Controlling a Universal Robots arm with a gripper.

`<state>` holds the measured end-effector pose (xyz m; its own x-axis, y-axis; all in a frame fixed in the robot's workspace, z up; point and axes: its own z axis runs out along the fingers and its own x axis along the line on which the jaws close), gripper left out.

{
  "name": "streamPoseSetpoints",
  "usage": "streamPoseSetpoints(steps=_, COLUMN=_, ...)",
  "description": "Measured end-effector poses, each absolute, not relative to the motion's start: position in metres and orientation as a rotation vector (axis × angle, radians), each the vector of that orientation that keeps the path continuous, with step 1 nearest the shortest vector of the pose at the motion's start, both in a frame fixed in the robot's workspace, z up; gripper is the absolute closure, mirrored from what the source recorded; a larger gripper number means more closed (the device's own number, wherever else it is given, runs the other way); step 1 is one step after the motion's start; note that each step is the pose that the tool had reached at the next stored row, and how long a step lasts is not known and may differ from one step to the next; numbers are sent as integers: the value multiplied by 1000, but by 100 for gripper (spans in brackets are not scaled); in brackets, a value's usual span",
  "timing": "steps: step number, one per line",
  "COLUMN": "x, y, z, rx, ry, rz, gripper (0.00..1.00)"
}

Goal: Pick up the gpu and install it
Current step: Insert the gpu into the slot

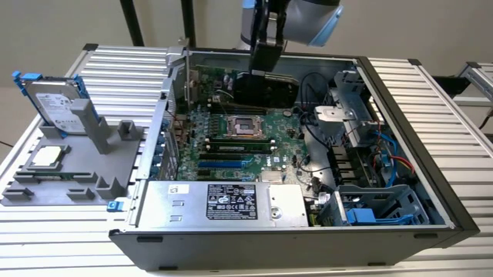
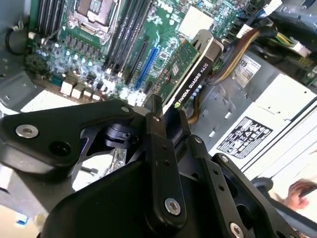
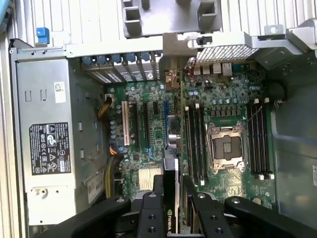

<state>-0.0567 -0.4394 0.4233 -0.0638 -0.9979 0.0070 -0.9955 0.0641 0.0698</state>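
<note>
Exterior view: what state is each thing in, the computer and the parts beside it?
gpu: held above the motherboard.
gripper: shut on the gpu.
computer case: open, side off.
processor socket: empty.
hard drive: upright in the grey fixture.
processor chip: flat on that fixture.

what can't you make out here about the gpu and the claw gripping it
Exterior view: the gpu hides its own connector edge behind its black body, so whether it touches the motherboard is unclear.
First wrist view: the gpu is edge-on and covers the slot beneath it.
Second wrist view: the claw hides, with its own links, where it grips the gpu.
</note>
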Motion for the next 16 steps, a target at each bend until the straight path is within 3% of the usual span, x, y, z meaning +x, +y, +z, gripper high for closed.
streamPoseSetpoints(steps=16, x=-57, y=-439, z=420, rx=2217, ry=-2159, rz=-52, gripper=100)
